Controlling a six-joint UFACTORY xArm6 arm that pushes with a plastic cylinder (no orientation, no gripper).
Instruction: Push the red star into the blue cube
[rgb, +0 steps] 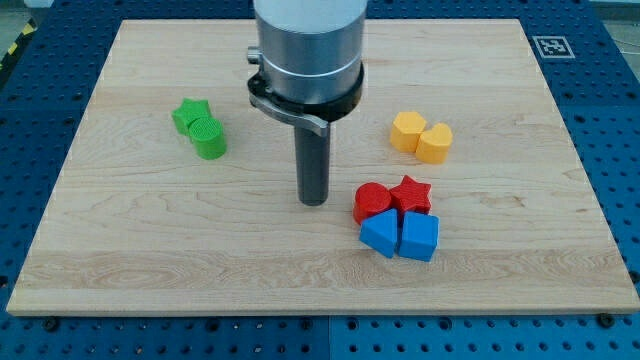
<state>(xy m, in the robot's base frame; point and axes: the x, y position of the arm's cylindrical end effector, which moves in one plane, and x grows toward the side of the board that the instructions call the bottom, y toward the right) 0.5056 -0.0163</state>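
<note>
One red star (411, 193), flat, touching blue cube (419, 237)

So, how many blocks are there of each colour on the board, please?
Green: 2, a star and a round one.
Yellow: 2.
Red: 2, a star and a round one.
Blue: 2.
Total: 8 blocks.

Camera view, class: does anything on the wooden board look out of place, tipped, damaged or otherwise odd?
Nothing stands out. The blocks sit flat on the wooden board in three tidy clusters: green pair, yellow pair, and red star with red block touching two blue blocks. My tip rests left of the reds.
</note>
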